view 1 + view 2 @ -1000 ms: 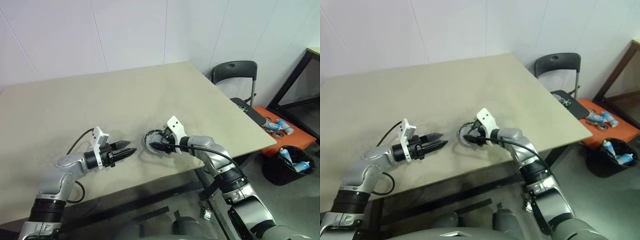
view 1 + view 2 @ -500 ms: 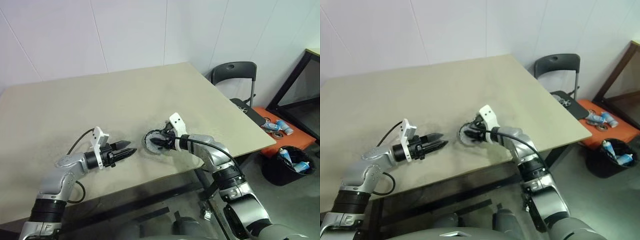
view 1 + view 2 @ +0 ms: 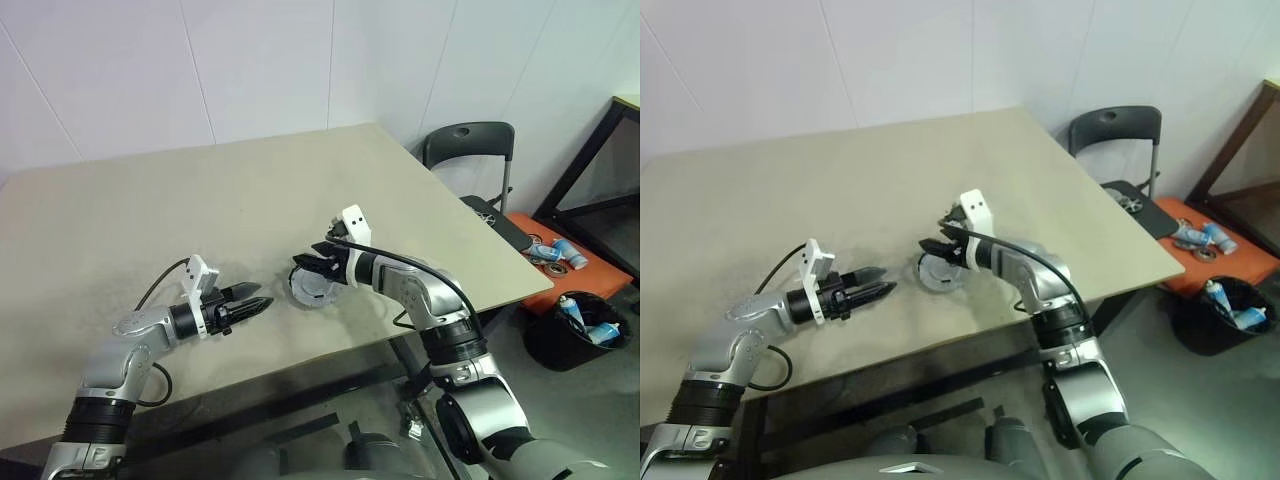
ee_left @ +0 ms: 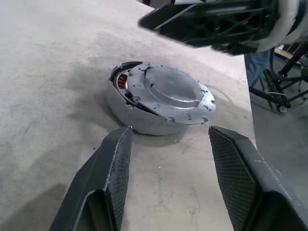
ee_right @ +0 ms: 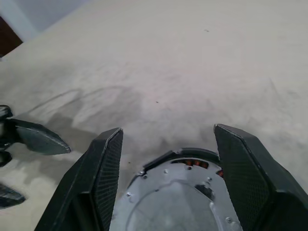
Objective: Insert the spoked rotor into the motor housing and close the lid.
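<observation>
The motor housing [image 4: 139,113] rests on the worktop [image 3: 200,220] near its front edge, with the lid [image 4: 171,94] seated askew on top (coppery windings remain exposed along one side). The right gripper [image 3: 318,256] hovers just above the lid, fingers spread and empty. The left gripper [image 3: 255,301] stands beside the housing, clear of it, fingers apart and empty.

Two silver-grey metal arms with black ribbed joint bands end in black grippers, the left gripper [image 3: 258,300] at lower left of the head view and the right gripper [image 3: 312,256] at centre. A white bracket tops each wrist, trailing a thin black cable. The fingers [image 4: 114,163] carry cross-hatched inner pads.
</observation>
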